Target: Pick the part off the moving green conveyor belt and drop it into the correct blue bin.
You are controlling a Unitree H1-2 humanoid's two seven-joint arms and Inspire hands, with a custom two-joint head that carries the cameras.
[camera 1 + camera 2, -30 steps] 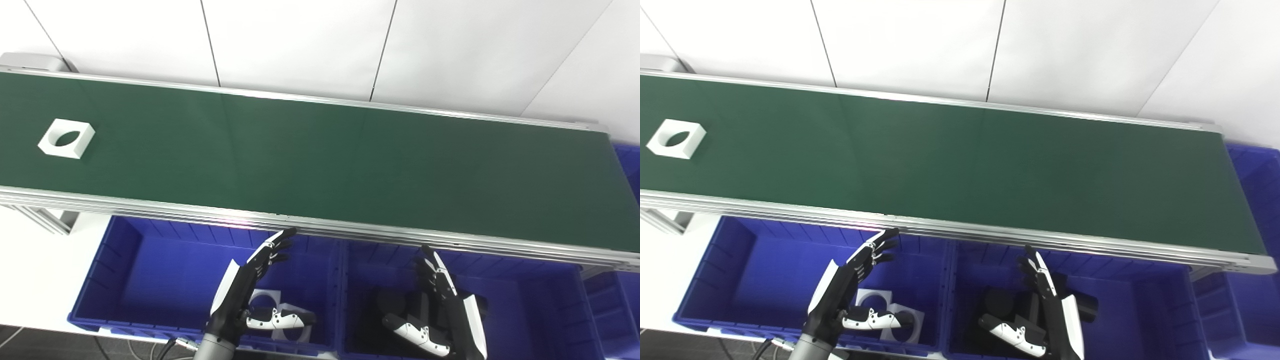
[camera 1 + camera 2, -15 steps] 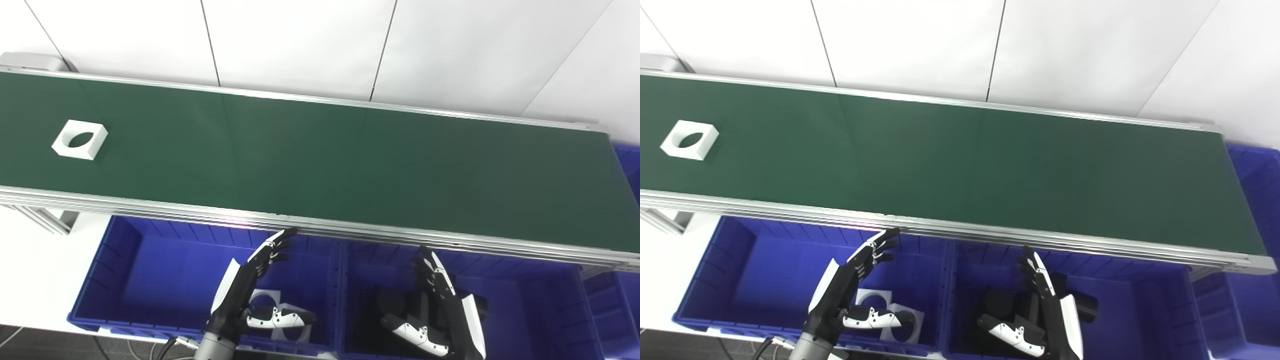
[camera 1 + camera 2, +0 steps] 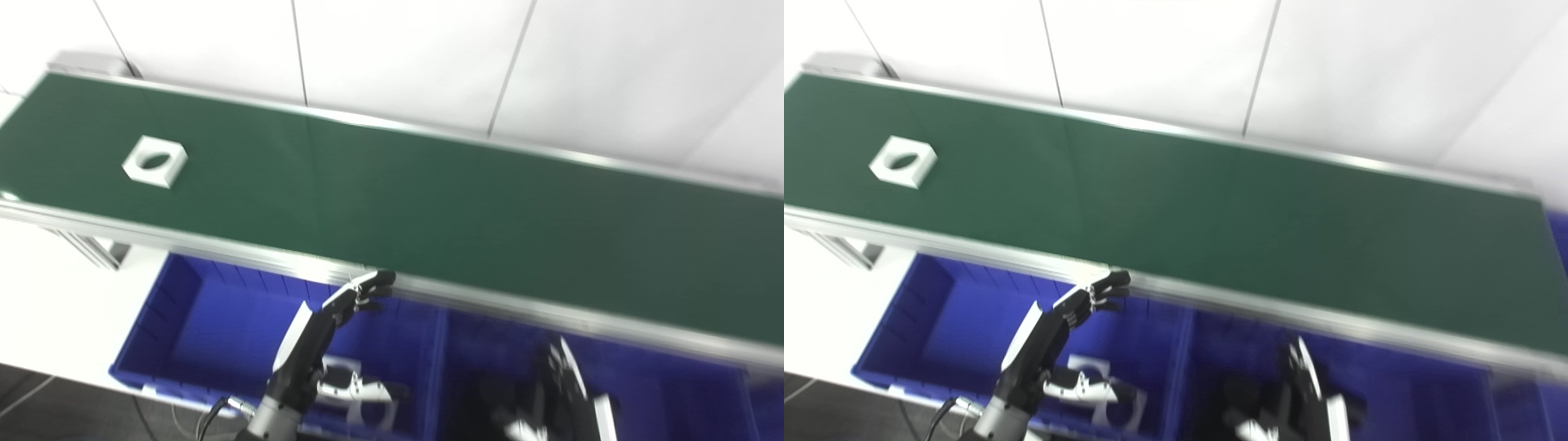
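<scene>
Part (image 3: 155, 161) sat on belt (image 3: 429, 202), well up-left of left hand (image 3: 318, 334) fingers, spread, empty. Left nearer. Right hand (image 3: 569, 398) blurred, couldn't tell.

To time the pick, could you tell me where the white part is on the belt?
The white part lies at the far left of the green belt, away from the left hand.
</scene>
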